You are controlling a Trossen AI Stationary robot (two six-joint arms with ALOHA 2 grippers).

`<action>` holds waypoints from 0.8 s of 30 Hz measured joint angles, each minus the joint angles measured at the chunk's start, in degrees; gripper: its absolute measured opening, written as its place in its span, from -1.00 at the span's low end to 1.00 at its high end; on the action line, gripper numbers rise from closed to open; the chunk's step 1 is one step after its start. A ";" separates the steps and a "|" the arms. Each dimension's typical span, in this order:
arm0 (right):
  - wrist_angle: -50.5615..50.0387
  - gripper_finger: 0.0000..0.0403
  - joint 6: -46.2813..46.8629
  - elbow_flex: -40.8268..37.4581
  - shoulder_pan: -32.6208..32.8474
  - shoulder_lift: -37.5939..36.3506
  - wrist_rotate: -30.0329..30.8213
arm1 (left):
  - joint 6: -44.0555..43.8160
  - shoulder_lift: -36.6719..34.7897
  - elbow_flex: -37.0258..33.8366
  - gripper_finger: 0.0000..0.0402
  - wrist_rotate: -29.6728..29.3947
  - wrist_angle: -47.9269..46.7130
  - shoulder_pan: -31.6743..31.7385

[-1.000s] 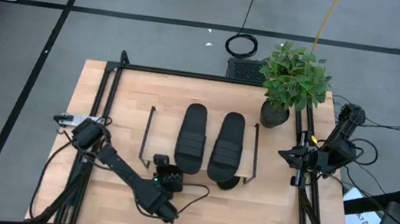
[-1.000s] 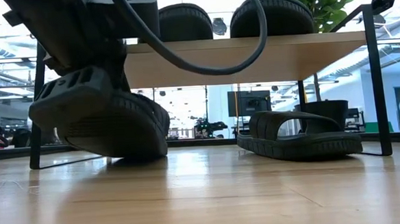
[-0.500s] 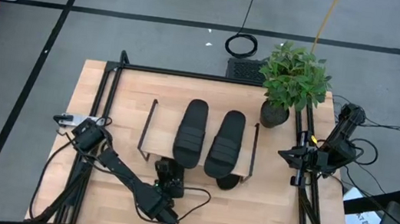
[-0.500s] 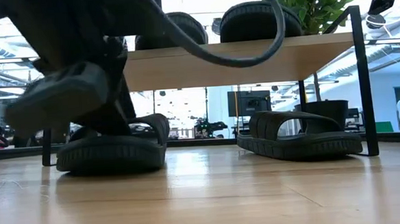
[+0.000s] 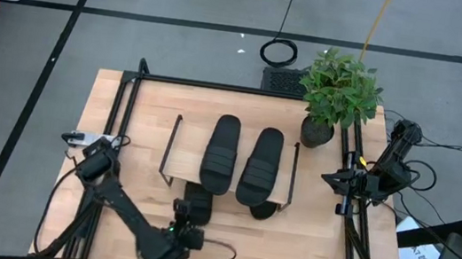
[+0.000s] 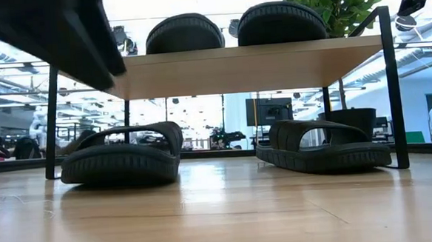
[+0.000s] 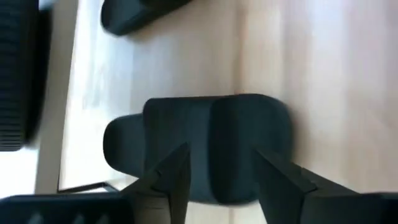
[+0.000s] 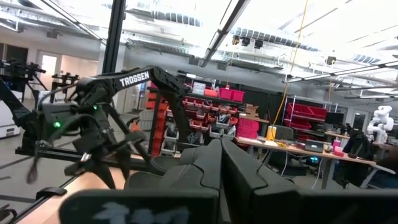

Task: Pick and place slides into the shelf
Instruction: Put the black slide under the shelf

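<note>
Two black slides (image 5: 221,155) (image 5: 262,165) lie side by side on the shelf's light top board (image 5: 184,161); the low view shows them from the end (image 6: 184,32) (image 6: 281,21). Two more slides (image 6: 121,155) (image 6: 325,148) rest sole-down on the table under the board (image 6: 257,63). Their near ends stick out past it (image 5: 197,204) (image 5: 263,210). My left gripper (image 5: 184,233) is open and hovers near the table's near edge, above the left lower slide (image 7: 205,137), touching nothing. My right gripper (image 5: 336,179) is shut and waits at the table's right rail.
A potted plant (image 5: 339,90) stands at the table's far right corner, its pot (image 6: 349,118) behind the shelf's right leg. Black rails run along the table's left and right sides. Bare wood lies left of the shelf and along the near edge.
My left gripper brought the tilted slide down under the shelf's left side, where it now lies flat on the table. It let go, then rose and drew back toward the near edge. The shelf shifted slightly as the slide went in.
</note>
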 joint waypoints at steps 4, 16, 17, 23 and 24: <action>0.01 -1.00 0.24 0.00 0.00 0.00 0.00 | 3.08 -0.11 0.92 -0.42 5.19 0.85 -2.59; 0.00 -1.00 0.81 0.00 -0.02 0.00 -0.02 | 7.14 -0.22 -1.66 -0.98 10.42 10.85 -4.02; 0.01 -1.00 0.83 0.00 -0.01 0.00 -0.02 | 6.45 -0.22 -2.38 -0.99 9.88 11.17 -3.76; 0.00 -1.00 0.59 0.00 0.00 0.00 -0.02 | 5.68 -0.20 -8.02 -0.99 10.41 16.05 -2.51; 0.00 -1.00 0.57 0.00 -0.01 0.00 -0.02 | 5.69 -0.20 -8.90 -0.99 10.70 16.77 -2.29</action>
